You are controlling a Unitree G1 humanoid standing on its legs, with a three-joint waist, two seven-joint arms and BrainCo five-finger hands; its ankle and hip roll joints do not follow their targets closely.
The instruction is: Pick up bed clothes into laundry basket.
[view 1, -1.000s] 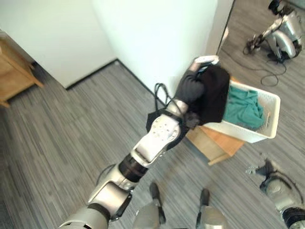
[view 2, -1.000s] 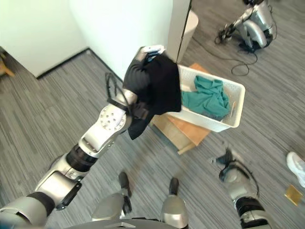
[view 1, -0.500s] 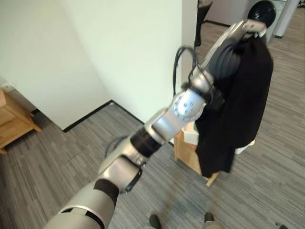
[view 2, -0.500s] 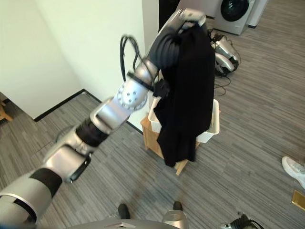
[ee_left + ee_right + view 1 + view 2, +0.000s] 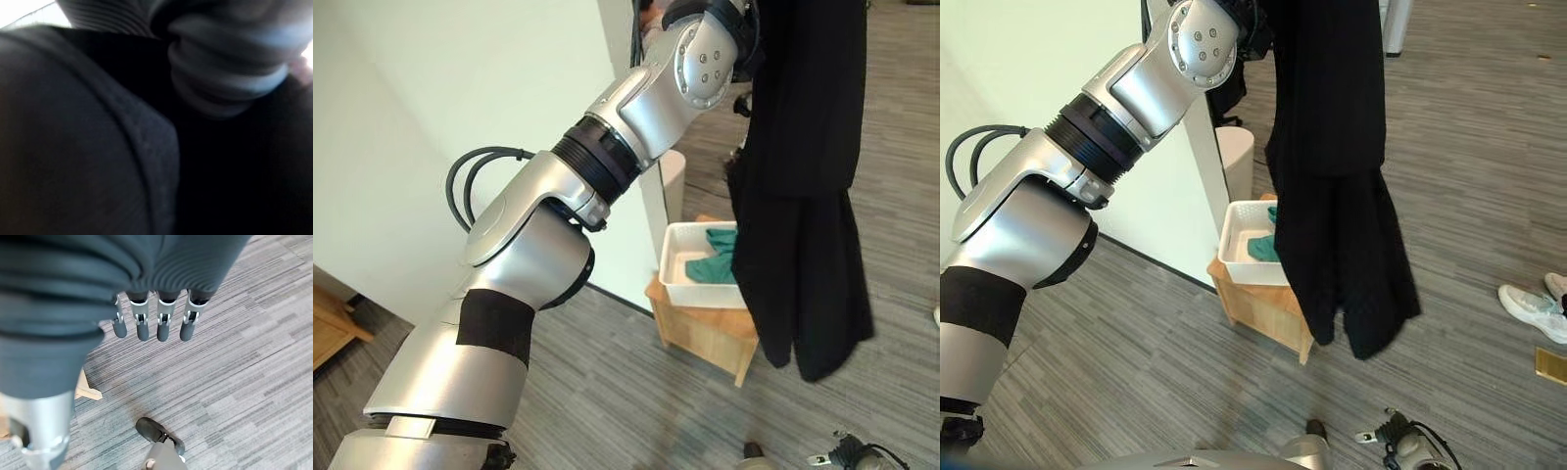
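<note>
No readable text, labels, numbers or signs appear in any view.
</note>
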